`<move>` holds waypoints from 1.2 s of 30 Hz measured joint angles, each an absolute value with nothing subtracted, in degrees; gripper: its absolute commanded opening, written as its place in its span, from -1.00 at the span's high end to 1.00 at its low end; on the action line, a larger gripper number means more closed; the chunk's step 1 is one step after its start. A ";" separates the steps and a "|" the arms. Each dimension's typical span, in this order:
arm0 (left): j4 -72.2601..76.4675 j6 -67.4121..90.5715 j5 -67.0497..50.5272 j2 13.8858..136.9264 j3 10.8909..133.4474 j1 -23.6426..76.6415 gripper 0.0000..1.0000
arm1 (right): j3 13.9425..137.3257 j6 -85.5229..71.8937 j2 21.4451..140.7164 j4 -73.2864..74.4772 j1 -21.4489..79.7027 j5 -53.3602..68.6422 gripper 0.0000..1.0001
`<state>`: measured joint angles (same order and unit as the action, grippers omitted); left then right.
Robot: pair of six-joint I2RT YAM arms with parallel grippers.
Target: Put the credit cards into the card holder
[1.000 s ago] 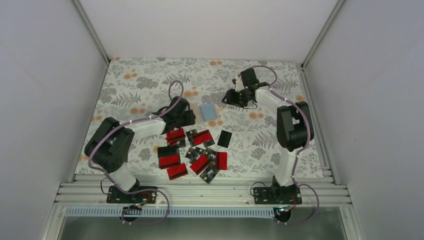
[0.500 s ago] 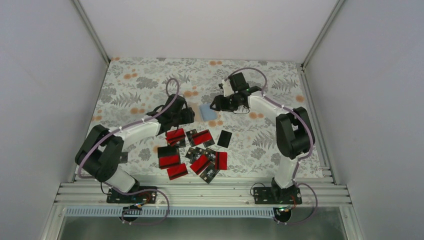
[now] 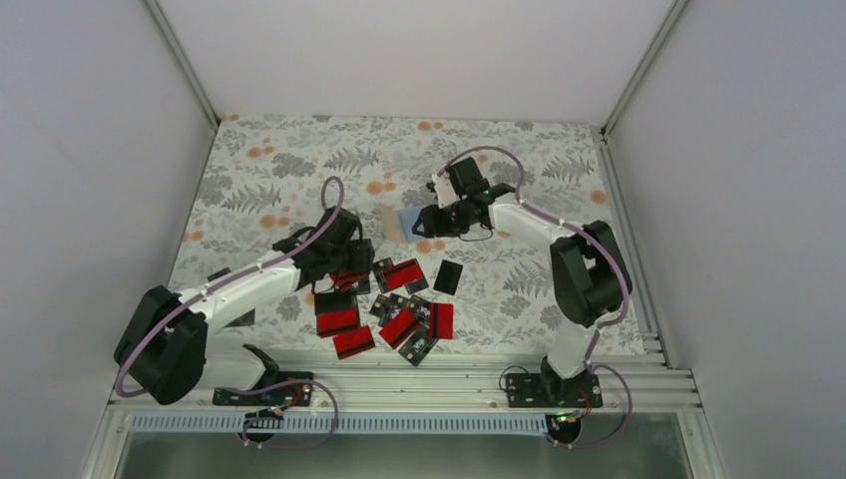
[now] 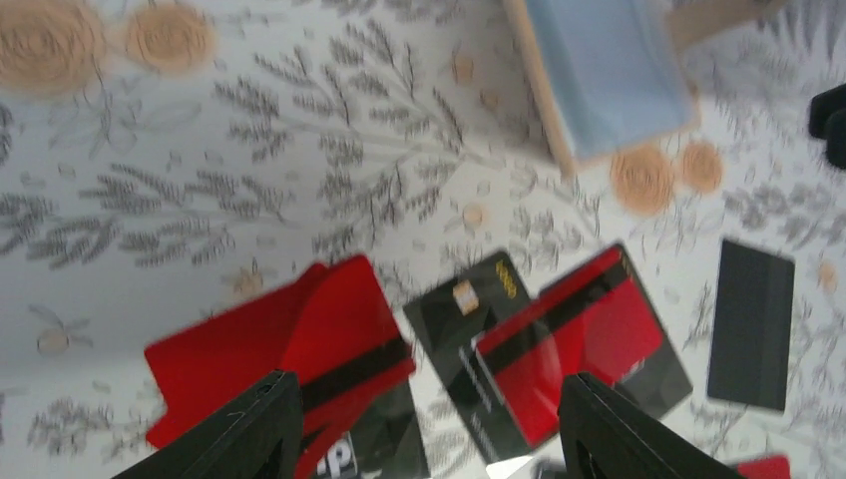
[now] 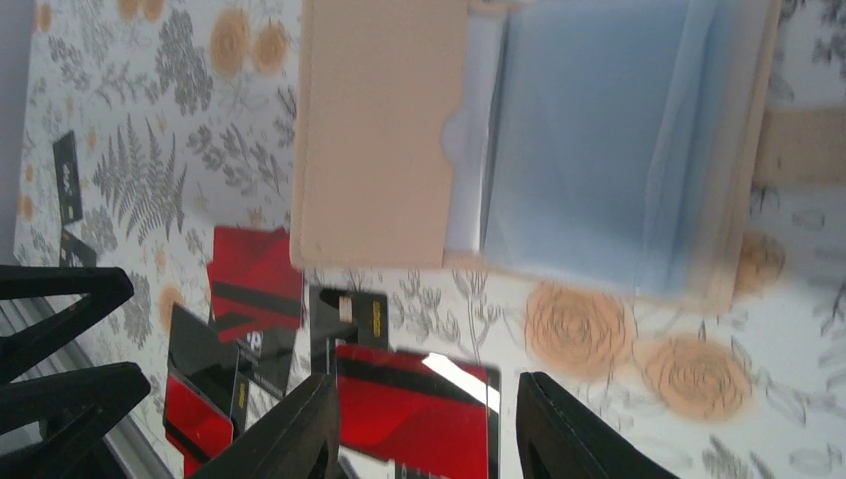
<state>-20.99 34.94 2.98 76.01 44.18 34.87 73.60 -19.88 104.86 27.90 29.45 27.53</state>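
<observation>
We're hovering the open left gripper over thin, slick cards, probably needing edge grips, open right gripper by holder.

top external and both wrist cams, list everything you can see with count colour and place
credit cards: about a dozen, red and black, overlapping cluster at the table's front middle
black card: one, lying apart at the cluster's right
card holder: one, tan outside, pale blue inside, lying open beyond the cards
tablecloth: one, pale with grey ferns and orange flowers, over the table
walls: white, on three sides
left arm: black and white, reaching over the cluster's far left
left fingers: two, black, open above cards
right arm: black and white, reaching to the holder
right fingers: two, black, open by the holder
</observation>
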 measured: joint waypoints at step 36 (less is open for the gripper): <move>-16.10 28.05 -15.31 75.66 35.77 52.93 0.18 | 22.04 -87.07 66.39 7.99 70.83 12.47 0.05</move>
